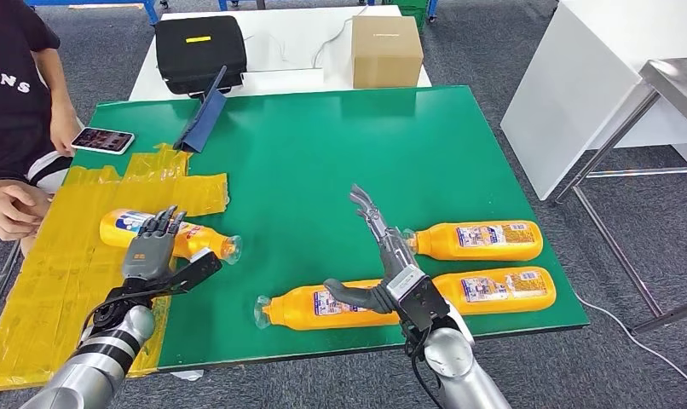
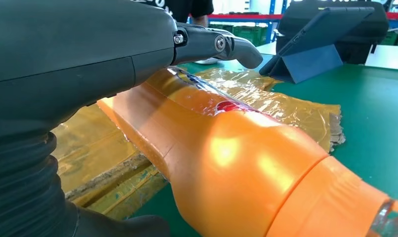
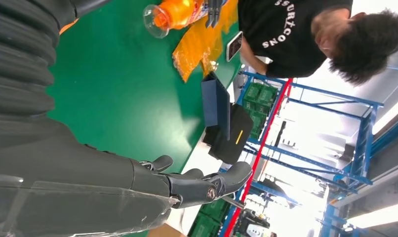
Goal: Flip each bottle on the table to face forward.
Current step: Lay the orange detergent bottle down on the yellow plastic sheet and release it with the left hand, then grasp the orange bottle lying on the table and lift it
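Note:
Four orange bottles lie on their sides on the green table (image 1: 323, 145). The left bottle (image 1: 195, 240) (image 2: 226, 148) (image 3: 175, 12) rests on the yellow tape patch (image 1: 59, 281), its clear cap pointing right. My left hand (image 1: 157, 247) (image 2: 88, 59) lies over it, fingers stretched straight across and thumb spread on the near side. The front middle bottle (image 1: 310, 308) lies near the table's front edge. My right hand (image 1: 383, 256) (image 3: 88, 182) hovers open above its right end, fingers pointing away from me. Two more bottles (image 1: 476, 240) (image 1: 502, 288) lie at the right.
A person (image 1: 16, 102) (image 3: 296, 34) sits at the table's left side, hands near the tape. A phone (image 1: 102, 140) and a propped tablet (image 1: 205, 115) (image 3: 217, 103) are at the back left. Behind the table stand a black case (image 1: 199, 51) and a cardboard box (image 1: 386, 49).

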Robot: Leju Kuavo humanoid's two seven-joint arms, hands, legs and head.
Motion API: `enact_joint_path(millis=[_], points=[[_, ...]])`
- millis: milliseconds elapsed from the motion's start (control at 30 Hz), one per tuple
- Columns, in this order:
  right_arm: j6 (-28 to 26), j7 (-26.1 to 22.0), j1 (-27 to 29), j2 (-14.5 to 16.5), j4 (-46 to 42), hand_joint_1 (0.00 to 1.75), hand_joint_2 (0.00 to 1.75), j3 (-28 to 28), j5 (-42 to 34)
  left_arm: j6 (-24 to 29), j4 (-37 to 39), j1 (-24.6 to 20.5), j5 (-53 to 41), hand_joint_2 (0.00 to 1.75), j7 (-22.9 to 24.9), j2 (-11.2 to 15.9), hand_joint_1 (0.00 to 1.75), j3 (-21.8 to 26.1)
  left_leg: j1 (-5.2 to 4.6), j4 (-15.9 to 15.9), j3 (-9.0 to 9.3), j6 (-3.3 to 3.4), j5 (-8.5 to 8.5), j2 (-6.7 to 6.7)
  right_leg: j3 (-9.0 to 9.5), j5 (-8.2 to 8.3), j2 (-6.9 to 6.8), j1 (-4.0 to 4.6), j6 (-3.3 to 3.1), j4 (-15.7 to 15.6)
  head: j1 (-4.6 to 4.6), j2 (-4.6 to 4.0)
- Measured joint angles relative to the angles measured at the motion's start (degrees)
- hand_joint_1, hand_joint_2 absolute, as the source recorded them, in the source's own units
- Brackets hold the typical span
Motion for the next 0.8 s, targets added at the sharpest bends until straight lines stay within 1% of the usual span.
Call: enact_joint_path(millis=[233, 300, 400, 500, 567, 633, 700, 800], points=[[-0.29, 0.0, 0.0, -0.42, 0.18, 0.0, 1.75, 0.09, 0.54, 0.84, -0.08, 0.43, 0.65, 1.75, -1.09, -0.29, 0.0, 0.49, 0.02, 0.0, 0.0, -0.11, -0.1, 0.0, -0.02, -0.02, 0.0, 0.03, -0.02, 0.0, -0.01, 0.0], [-0.99, 0.0, -0.01, -0.52, 0.22, 0.0, 1.75, 0.1, 1.74, 1.54, -0.16, 0.71, 1.45, 1.75, -2.08, -0.39, 0.0, 0.59, 0.02, 0.0, 0.0, -0.12, -0.11, 0.01, -0.04, -0.02, 0.01, 0.03, -0.02, 0.0, -0.01, 0.0], [-2.83, 0.0, -0.01, -0.96, 0.25, 0.0, 1.75, 0.11, 5.44, 3.58, -1.2, 2.07, 4.69, 1.75, -5.4, -0.86, 0.0, 1.16, 0.02, 0.0, -0.02, -0.13, -0.12, 0.02, -0.09, -0.02, 0.01, 0.02, -0.02, 0.0, 0.0, 0.0], [-5.15, 0.1, -0.02, -1.83, 0.25, 0.0, 1.75, 0.3, 11.52, 4.99, -4.29, 4.42, 9.94, 1.75, -10.25, -1.69, 0.0, 1.98, 0.01, 0.01, -0.07, -0.11, -0.13, 0.02, -0.14, 0.0, 0.01, -0.01, -0.01, 0.0, 0.01, 0.0], [-7.15, 0.72, 0.0, -2.93, 0.25, 0.0, 1.75, 0.94, 18.23, 4.77, -8.76, 6.94, 15.25, 1.75, -14.98, -2.17, 0.0, 2.41, 0.0, 0.02, -0.12, -0.09, -0.16, 0.04, -0.21, 0.03, 0.02, -0.02, -0.01, 0.0, 0.01, 0.0], [-8.65, 2.1, 0.06, -4.65, 0.24, 0.0, 1.75, 2.08, 26.21, 1.75, -16.3, 10.28, 22.88, 1.75, -19.4, -2.55, 0.0, 2.83, -0.02, 0.04, -0.17, -0.07, -0.2, 0.08, -0.28, 0.06, 0.03, -0.04, -0.03, -0.01, 0.01, 0.0], [-9.16, 3.53, 0.29, -6.62, 0.23, 0.0, 1.75, 3.35, 32.61, -3.47, -25.01, 13.49, 30.86, 1.75, -21.63, -2.87, 0.0, 3.61, -0.02, 0.04, -0.24, -0.04, -0.26, 0.1, -0.34, 0.06, 0.03, -0.04, -0.03, -0.01, 0.02, 0.0], [-9.38, 4.98, 0.82, -9.48, 0.23, 0.0, 1.75, 5.28, 38.35, -11.14, -36.88, 17.22, 39.43, 1.75, -22.73, -3.12, 0.0, 5.52, -0.02, 0.04, -0.31, -0.05, -0.34, 0.11, -0.41, 0.04, 0.03, -0.02, -0.03, -0.01, 0.0, 0.0]])
